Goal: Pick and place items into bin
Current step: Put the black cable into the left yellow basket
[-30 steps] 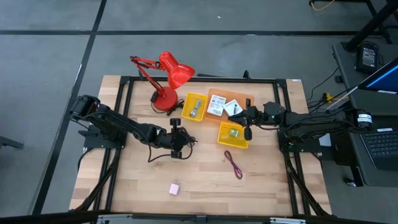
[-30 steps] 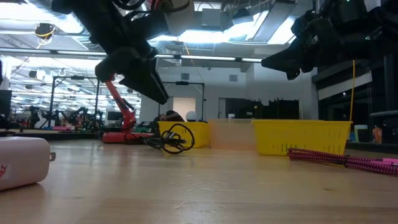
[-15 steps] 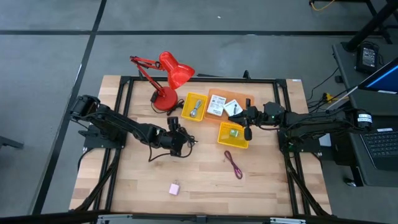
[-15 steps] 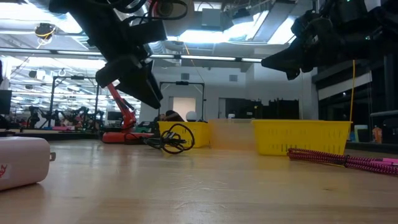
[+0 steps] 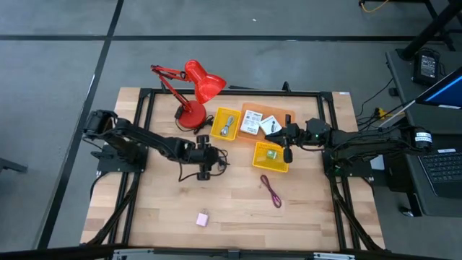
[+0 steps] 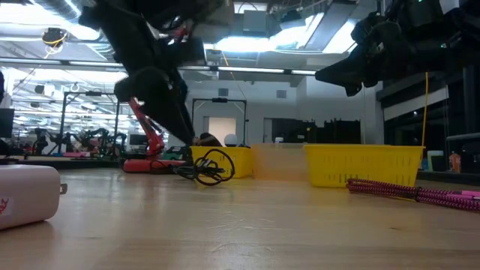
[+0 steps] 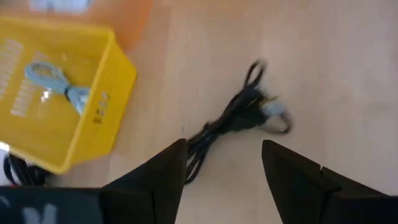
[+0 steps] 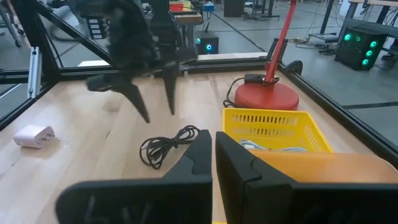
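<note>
Black cable (image 7: 239,121) lies on the table (image 5: 231,209) beside a yellow bin (image 7: 59,99), running lengthwise ahead of your left gripper (image 7: 224,165), whose fingers are spread astride its near end. Your right gripper (image 8: 213,158), fingers together, waits farther off.

Pale wood-grain table (image 5: 231,209), yellow slotted plastic bin (image 7: 56,118), glossy red lamp (image 5: 198,83)

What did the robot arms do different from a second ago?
The left gripper sank lower over the black cable, fingers opening wider and pointing down at it, nothing grabbed yet. The right gripper stayed shut above the yellow bin. The maroon cord and everything else stayed put.
</note>
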### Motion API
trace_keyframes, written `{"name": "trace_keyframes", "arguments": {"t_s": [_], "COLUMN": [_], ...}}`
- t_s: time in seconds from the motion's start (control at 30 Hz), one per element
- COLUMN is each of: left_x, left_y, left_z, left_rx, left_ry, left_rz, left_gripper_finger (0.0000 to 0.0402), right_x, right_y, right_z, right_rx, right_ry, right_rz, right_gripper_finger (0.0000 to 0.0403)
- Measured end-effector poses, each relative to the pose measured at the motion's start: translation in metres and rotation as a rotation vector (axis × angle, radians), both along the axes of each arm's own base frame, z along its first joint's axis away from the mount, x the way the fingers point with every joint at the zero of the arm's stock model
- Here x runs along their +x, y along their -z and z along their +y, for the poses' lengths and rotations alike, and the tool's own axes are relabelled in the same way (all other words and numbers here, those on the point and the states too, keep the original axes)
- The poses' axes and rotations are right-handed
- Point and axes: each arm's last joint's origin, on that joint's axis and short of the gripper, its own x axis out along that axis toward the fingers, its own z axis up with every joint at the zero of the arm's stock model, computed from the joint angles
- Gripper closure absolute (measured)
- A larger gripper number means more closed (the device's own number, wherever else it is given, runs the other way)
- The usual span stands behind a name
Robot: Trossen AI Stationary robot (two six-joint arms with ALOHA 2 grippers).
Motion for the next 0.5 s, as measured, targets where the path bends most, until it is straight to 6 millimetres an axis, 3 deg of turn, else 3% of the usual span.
{"name": "trace_keyframes", "arguments": {"t_s": [0.17, 0.5], "left_x": [0.003, 0.011], "left_y": [0.011, 0.046], "left_z": [0.015, 0.024], "left_rx": [0.020, 0.094], "left_ry": [0.034, 0.077], "left_rz": [0.072, 0.207], "left_gripper_finger": [0.0214, 0.0213], "right_x": [0.000, 0.000], "right_y": [0.000, 0.000], "right_z": [0.000, 0.000], "right_rx": [0.000, -0.002], "right_ry": [0.000, -0.003], "right_rz": [-0.003, -0.002], "right_gripper_finger": [0.0397, 0.0397]}}
